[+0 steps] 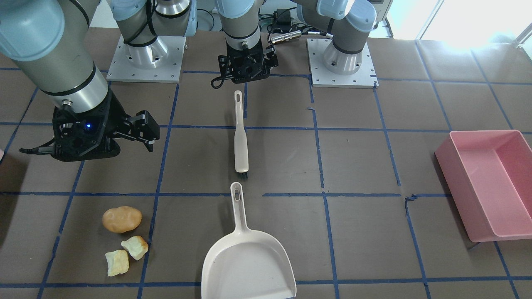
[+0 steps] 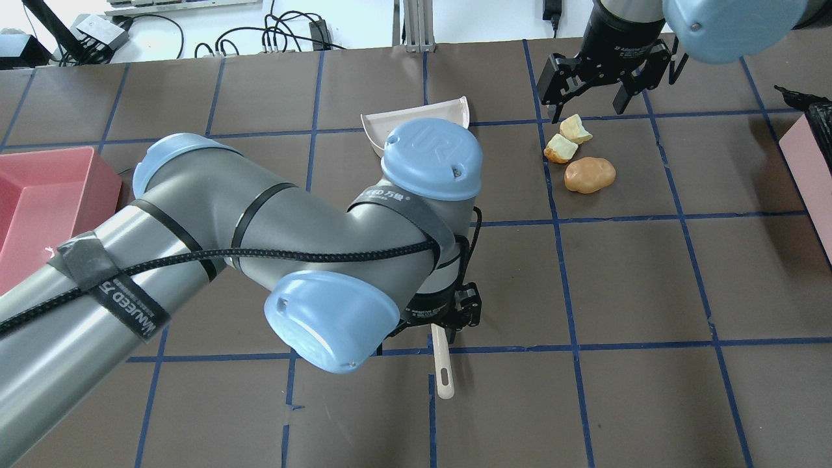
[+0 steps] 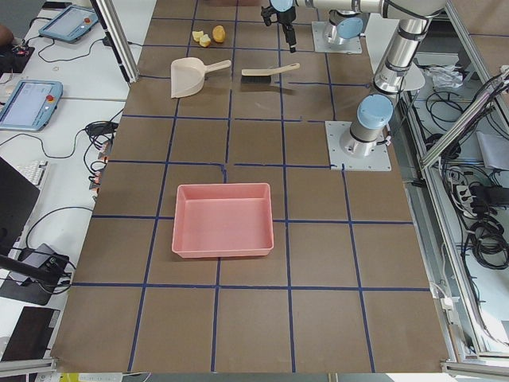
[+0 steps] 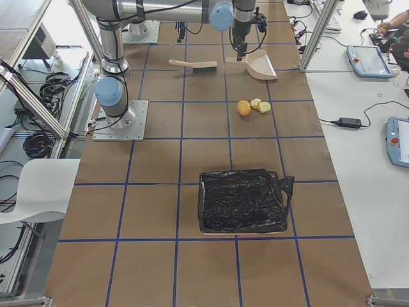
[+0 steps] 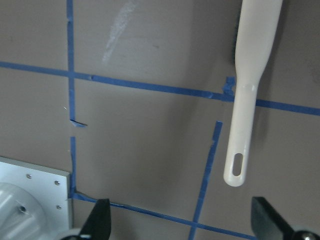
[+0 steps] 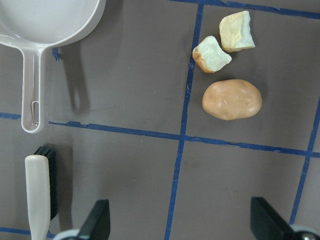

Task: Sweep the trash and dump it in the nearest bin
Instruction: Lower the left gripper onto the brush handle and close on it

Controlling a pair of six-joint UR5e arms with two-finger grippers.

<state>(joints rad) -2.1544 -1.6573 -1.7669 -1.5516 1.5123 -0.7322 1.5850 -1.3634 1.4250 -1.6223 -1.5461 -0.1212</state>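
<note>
Cream plastic brush (image 1: 240, 139) and dustpan (image 1: 248, 265) lie ungripped; 3 tan and yellow-green trash bits (image 1: 121, 219) sit unswept ahead of the spread right hand (image 2: 587, 107); left hand (image 1: 248, 69) spread too.

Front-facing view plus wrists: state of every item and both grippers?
brush: flat on the table, not held
dustpan: flat on the table, empty, not held
potato-shaped lump: on the table, unswept
two yellow-green chunks: on the table, unswept
pink tray: upright, empty
black-bagged bin: upright, contents not discernible
left gripper: open, over the brush handle
right gripper: open, holding nothing
</note>
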